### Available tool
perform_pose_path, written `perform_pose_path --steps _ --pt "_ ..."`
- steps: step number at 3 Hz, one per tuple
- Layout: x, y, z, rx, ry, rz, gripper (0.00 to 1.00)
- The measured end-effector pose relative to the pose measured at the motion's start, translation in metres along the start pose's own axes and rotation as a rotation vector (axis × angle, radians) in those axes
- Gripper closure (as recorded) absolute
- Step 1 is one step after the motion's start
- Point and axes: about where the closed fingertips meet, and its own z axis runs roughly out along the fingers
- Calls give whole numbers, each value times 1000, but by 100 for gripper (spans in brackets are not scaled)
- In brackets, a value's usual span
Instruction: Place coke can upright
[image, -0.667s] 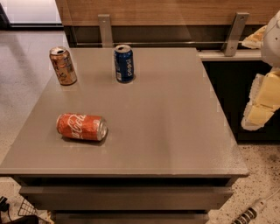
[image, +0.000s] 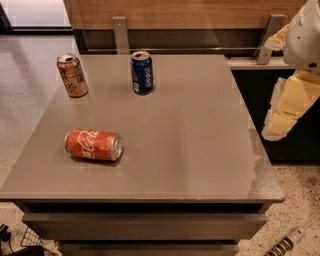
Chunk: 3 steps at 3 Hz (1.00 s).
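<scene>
The coke can (image: 93, 145), red-orange with white script, lies on its side on the front left part of the grey table (image: 200, 150), its silver end facing right. My gripper (image: 282, 117) is the cream and white arm end at the right edge of the view. It hangs beside the table's right edge, far from the coke can, and holds nothing that I can see.
A dark blue Pepsi can (image: 142, 72) stands upright at the back middle. A brown-and-gold can (image: 73, 75) stands upright at the back left. A wooden wall with metal brackets (image: 120, 32) runs behind the table. A dark counter (image: 260, 62) adjoins at the right.
The arm has shifted slightly left, toward the table's right edge. The three cans have not moved.
</scene>
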Motion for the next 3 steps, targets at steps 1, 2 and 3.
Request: perform_pose_path --steps 1,2,3 --pt "-29 -8 16 -27 -36 -6 0" --pt "-67 -4 36 -63 -82 -14 0" --pt "-104 12 50 -91 -73 -36 0"
